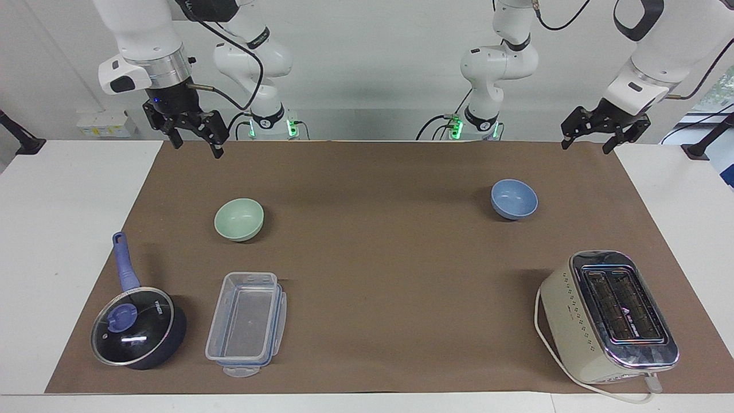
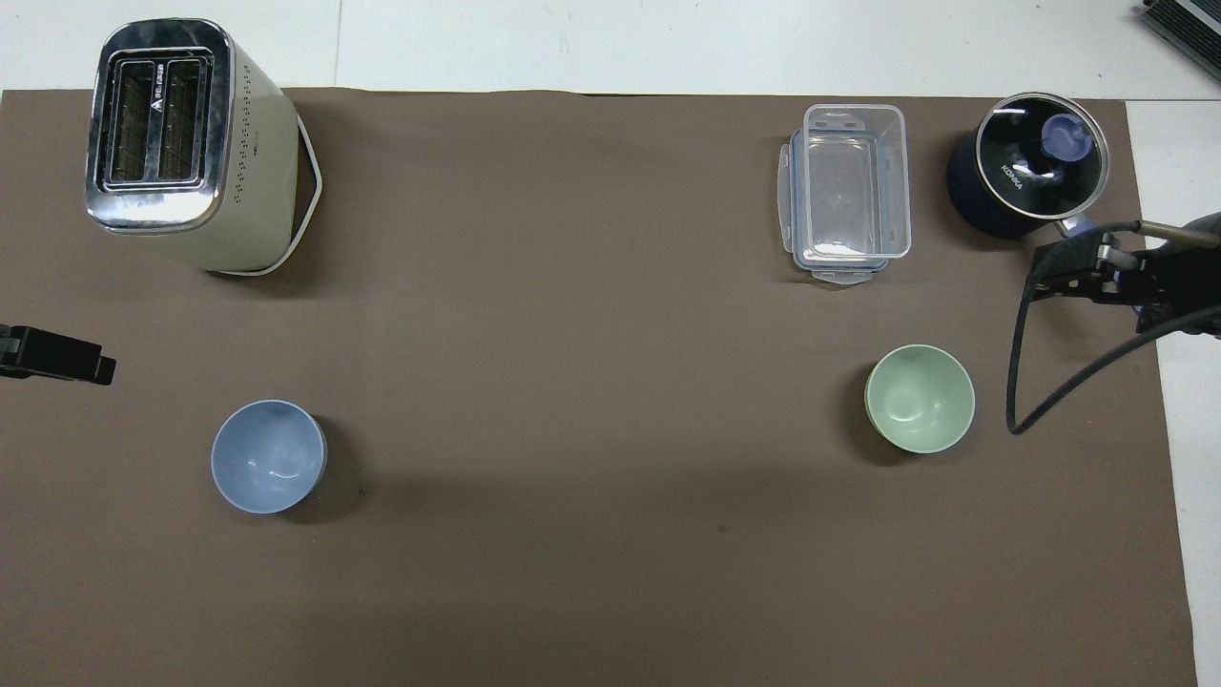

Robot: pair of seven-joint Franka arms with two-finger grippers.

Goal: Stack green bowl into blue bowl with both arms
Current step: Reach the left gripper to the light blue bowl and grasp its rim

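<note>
Bowls sit apart on the brown mat (image 1: 373, 258): green bowl (image 1: 239, 219) toward the right arm's end, blue bowl (image 1: 514, 199) toward the left arm's end, both upright and empty. Right gripper (image 1: 198, 143) hangs released over the mat's edge by the robots. Left gripper (image 1: 589, 140) hovers released over the mat's corner, holding nothing.

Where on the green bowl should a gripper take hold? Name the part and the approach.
Probably the rim of the green bowl, from straight above, one finger inside and one outside. It sits upright, mouth open, and its round sides offer no handle. The right gripper, open, hangs nearest.
</note>
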